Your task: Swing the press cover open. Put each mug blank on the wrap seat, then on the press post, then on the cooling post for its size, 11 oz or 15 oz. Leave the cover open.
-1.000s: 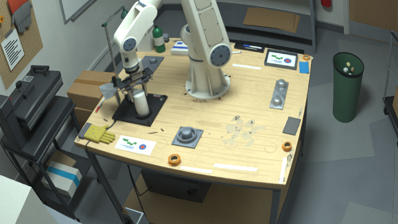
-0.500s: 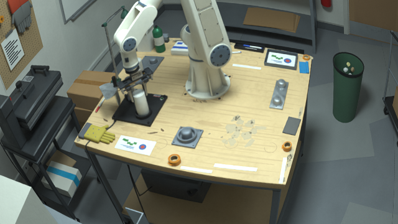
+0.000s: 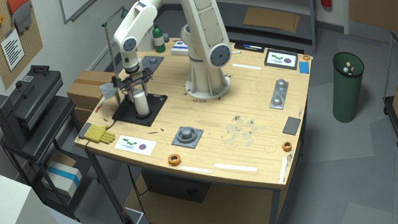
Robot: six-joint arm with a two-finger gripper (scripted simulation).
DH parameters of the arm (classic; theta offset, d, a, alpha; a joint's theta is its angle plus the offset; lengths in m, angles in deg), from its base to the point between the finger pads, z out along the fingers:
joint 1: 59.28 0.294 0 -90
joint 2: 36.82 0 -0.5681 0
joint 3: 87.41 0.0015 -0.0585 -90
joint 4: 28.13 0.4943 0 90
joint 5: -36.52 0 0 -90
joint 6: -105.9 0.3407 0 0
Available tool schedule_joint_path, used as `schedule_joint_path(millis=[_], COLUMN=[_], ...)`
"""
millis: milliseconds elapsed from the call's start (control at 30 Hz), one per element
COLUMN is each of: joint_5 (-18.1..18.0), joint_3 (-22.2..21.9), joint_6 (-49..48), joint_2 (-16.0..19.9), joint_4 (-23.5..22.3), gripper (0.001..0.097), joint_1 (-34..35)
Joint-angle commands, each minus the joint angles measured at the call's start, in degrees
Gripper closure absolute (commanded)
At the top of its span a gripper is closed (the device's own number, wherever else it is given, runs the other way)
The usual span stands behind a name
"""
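Observation:
My gripper [image 3: 136, 87] is at the table's left side, closed around the top of a white mug blank [image 3: 141, 103] that I hold upright on the black press base [image 3: 140, 109]. The press cover [image 3: 108, 90], a grey flap, is swung out to the left of the base. The grey round wrap seat [image 3: 187, 135] sits near the front middle of the table. The cooling plate with two metal posts [image 3: 279, 94] lies on the right side. A dark tray [image 3: 152, 61] with a small knob lies behind the press.
The table's left edge runs close beside the press, with a yellow glove [image 3: 99, 134] at the front corner. My arm's base [image 3: 207, 84] stands mid-table. Orange tape rolls [image 3: 174, 159] lie along the front edge, a green bottle [image 3: 159, 39] at the back.

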Motion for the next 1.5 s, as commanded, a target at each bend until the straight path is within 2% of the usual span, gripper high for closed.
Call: schedule_joint_path(millis=[0,933,1467], joint_5=[0.0,0.0,0.1], joint_3=[-0.1,-0.1,-0.1], joint_6=[0.0,0.0,0.0], joint_2=[0.0,0.0,-0.1], joint_4=[0.0,0.0,0.0], gripper=[0.0721,0.0161,0.0161], joint_1=[0.0,0.0,0.0])
